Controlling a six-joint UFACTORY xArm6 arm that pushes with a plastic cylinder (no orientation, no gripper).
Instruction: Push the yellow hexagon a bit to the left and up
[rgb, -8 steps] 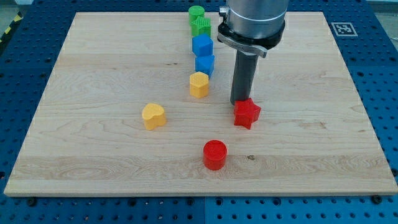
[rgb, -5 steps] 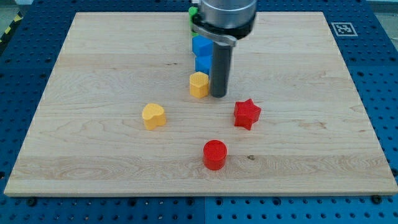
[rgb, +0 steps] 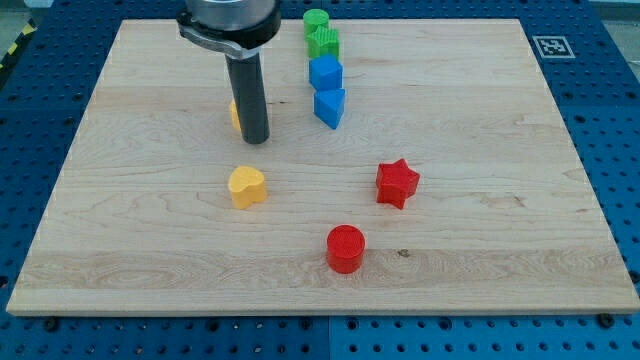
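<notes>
In the camera view, the tip (rgb: 255, 139) has swept left across the board, carrying the yellow hexagon (rgb: 234, 113) up-left from beside the blue blocks; it now peeks from behind the rod. No fingers exist on this rod. The push looks essentially done.

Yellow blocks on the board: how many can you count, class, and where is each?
2. The yellow heart lies left of centre. The yellow hexagon sits above it, mostly hidden behind the rod, just left of my tip.

yellow hexagon (rgb: 233, 112) mostly hidden behind rod (rgb: 250, 100)
</notes>
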